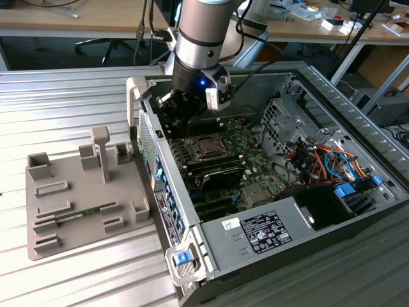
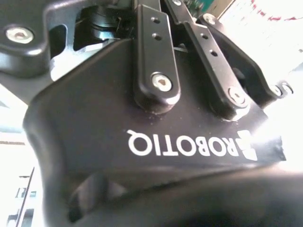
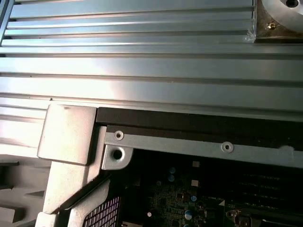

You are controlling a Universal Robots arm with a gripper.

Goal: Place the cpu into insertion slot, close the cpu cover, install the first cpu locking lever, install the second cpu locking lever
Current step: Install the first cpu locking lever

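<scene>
Gripper (image 1: 181,110), black and mounted under the silver wrist of the robot arm (image 1: 199,32), hangs inside the open computer case (image 1: 358,102) over the far edge of the green circuit board (image 1: 246,144). It is pressed together, and nothing can be seen in its grasp. In the second wrist view its black body and link bars are seen from close up.

The insertion slot (image 1: 208,147) lies on the board just beside the gripper, on the side nearer the camera in the exterior view, its silver metal rim flat around a darker square. Whether the cpu sits inside it cannot be told. Long black memory slots (image 1: 217,171) run next to the socket.

The case also holds a grey power supply box (image 1: 262,231) with a white and black label at the near end. A bundle of red, orange and blue cables (image 1: 323,160) lies toward the exterior view's right, and a perforated metal drive cage (image 1: 278,115) stands at the far side.

On the ribbed metal table (image 1: 64,109), at the exterior view's left of the case, sits a grey fixture tray (image 1: 45,236) with raised pockets. A thin green strip (image 1: 80,213) lies in one of its narrow slots.
</scene>
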